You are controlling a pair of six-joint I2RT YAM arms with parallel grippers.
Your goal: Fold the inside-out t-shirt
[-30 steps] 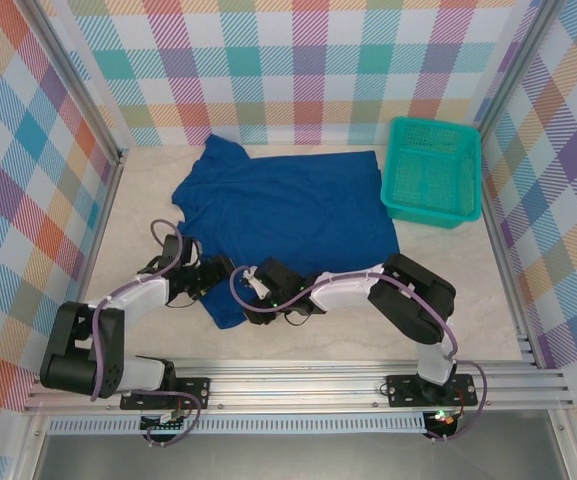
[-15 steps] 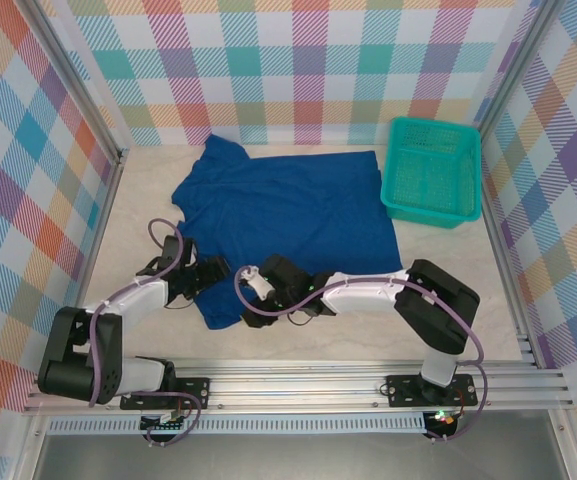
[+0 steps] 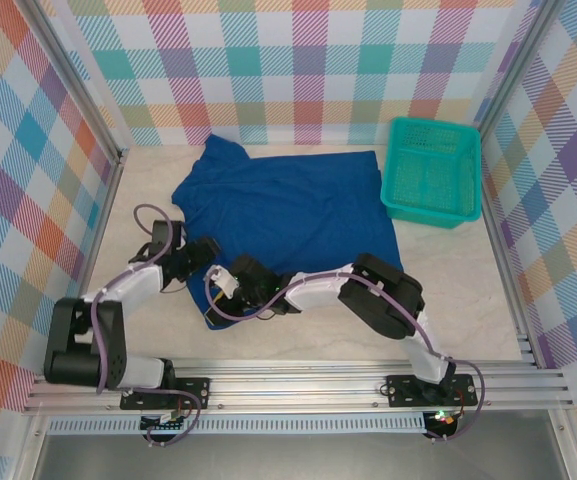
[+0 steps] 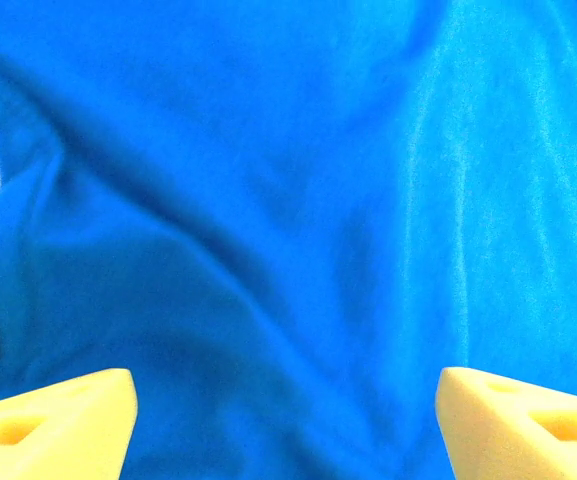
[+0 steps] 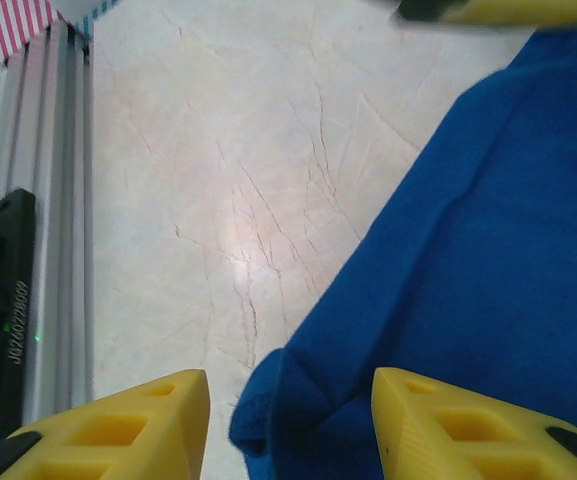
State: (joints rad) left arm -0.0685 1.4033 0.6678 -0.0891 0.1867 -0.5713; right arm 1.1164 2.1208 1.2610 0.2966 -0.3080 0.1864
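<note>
Blue shirt (image 3: 288, 215) lay spread mostly flat on the bench (image 3: 468, 290), directly left of the teal basket (image 3: 434, 212) in the top view. Its right edge ran just beside the basket's left wall; contact unclear. One sleeve poked toward the far wall, further left of the basket. The cloth was bunched at its near corner, well left of the basket and closer to the arm bases.

Left gripper (image 3: 204, 256) sat at that bunched corner, well apart from the basket, low over the cloth. In the left wrist view its yellow fingers (image 4: 53, 425) stood wide apart. Jaws were released, nothing pinched, with wrinkled blue folds lying ahead of them.

Right gripper (image 3: 224, 284) was just beside the left one, a bit closer to the bases, also well left of the basket. Its arm reached across from the basket's side.

In the right wrist view the jaws were parted and released. The shirt's hem corner lay loose in the gap between the yellow fingers (image 5: 118, 420), not squeezed. Whether the cloth touched a finger, cannot tell. Bare marbled bench showed beside the hem, with a metal rail (image 5: 58, 200) at the frame's left.
</note>
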